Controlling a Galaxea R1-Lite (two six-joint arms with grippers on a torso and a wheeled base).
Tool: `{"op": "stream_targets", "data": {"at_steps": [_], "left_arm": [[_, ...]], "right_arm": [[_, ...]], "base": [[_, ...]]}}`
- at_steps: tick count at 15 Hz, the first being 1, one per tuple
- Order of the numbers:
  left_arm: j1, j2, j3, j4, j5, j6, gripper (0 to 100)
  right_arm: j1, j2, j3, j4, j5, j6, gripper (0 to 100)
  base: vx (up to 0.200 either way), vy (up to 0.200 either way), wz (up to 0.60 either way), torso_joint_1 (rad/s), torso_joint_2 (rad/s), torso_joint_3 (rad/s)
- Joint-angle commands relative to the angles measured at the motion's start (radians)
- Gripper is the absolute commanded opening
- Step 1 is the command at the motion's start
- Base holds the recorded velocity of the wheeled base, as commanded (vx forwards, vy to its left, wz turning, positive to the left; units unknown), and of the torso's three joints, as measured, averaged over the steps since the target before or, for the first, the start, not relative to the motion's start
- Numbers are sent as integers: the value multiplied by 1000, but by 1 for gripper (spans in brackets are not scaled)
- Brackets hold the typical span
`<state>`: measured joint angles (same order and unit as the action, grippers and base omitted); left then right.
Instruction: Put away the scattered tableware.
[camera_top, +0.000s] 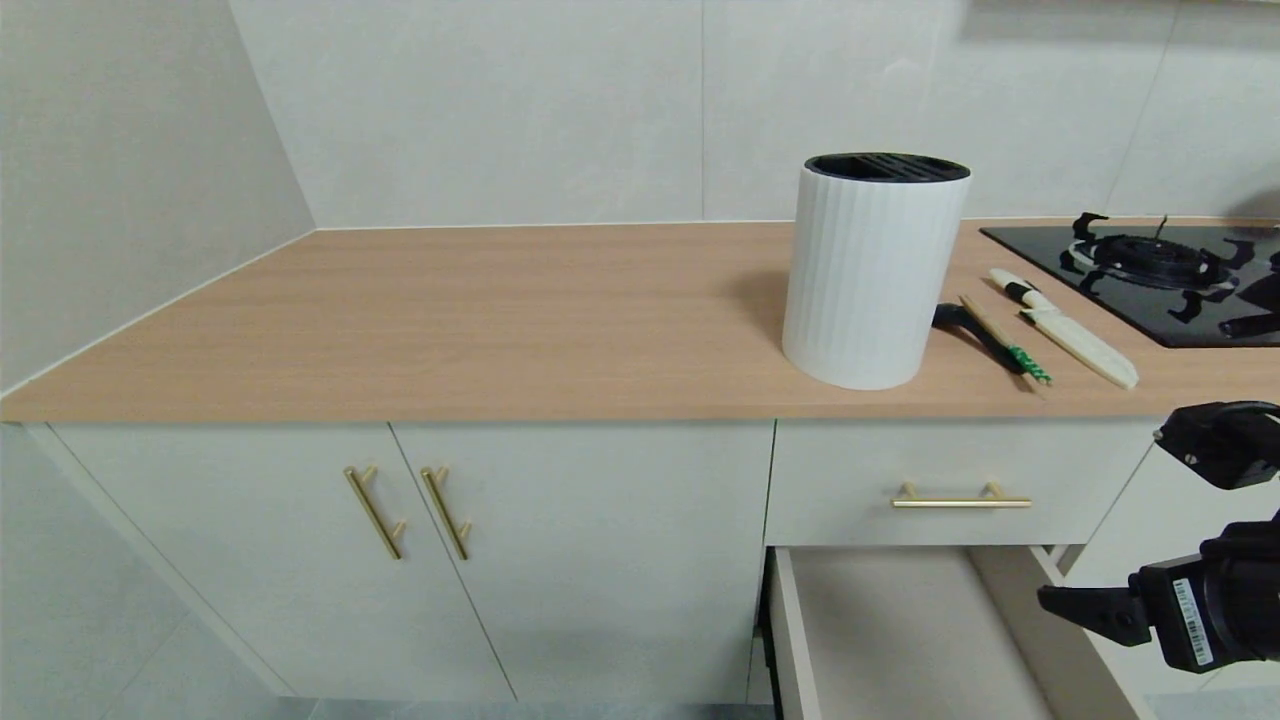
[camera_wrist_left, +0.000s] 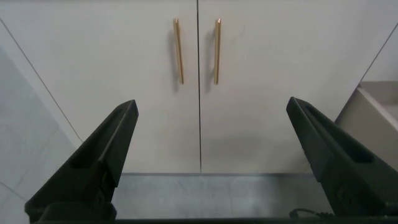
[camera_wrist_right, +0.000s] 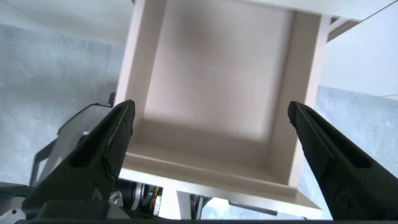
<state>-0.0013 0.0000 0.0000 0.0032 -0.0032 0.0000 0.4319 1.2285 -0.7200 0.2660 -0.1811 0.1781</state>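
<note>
Fingers of the right end effector (camera_wrist_right: 210, 107) spread wide apart, nothing between them, poised just above the pulled-out drawer (camera_wrist_right: 298, 93), with its pale floor and front wall directly beneath. In the head view, the same end effector (camera_top: 1088, 608) at the right-hand edge of that drawer (camera_top: 793, 640), pointing across it. Well above it and a little to its left, on the wooden counter (camera_top: 500, 320): a pair of chopsticks (camera_top: 1003, 345) with green-patterned ends, a black-handled utensil (camera_top: 958, 319) close alongside them and partly hidden behind the holder, and a white knife (camera_top: 1068, 332) just to the right of the chopsticks, all lying flat. Left of these, a tall white ribbed holder (camera_top: 872, 285) with a black slotted top, upright. Beyond the knife, a black hob (camera_top: 1150, 265) set into the counter. Directly above the open drawer, a shut drawer (camera_top: 850, 480) with a gold bar handle (camera_top: 960, 497). Fingers of the left end effector (camera_wrist_left: 211, 104) likewise wide apart and gripping nothing, facing a pair of shut cabinet doors (camera_wrist_left: 124, 81) with two upright gold handles (camera_wrist_left: 179, 51) straight ahead and grey floor below.
</note>
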Motion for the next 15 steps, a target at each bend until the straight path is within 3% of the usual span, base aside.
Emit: {"op": "stream_targets", "data": {"at_steps": [1,6,7,10,12,15], "left_arm": [[0,0,0,0,0,0,100],[0,0,0,0,0,0,100],[0,0,0,0,0,0,100],[0,0,0,0,0,0,100],[0,0,0,0,0,0,100],[0,0,0,0,0,0,100]], "right_arm": [[1,-7,-3,-1,0,0,100],[-5,-27,-56,-120,-6,-63,100],[-58,63,-197,-100,-20,-66,100],[-111,193,-345,-56,-24,-63,100],[-121,232,-358,-67,-21,-54,100],[-190,355,-357,-215,-40,-48,100]], "base": [[0,0,0,139,-295,-178],[0,0,0,25,-58,-32],[0,0,0,0,0,0],[0,0,0,0,0,0],[0,0,0,0,0,0],[0,0,0,0,0,0]]}}
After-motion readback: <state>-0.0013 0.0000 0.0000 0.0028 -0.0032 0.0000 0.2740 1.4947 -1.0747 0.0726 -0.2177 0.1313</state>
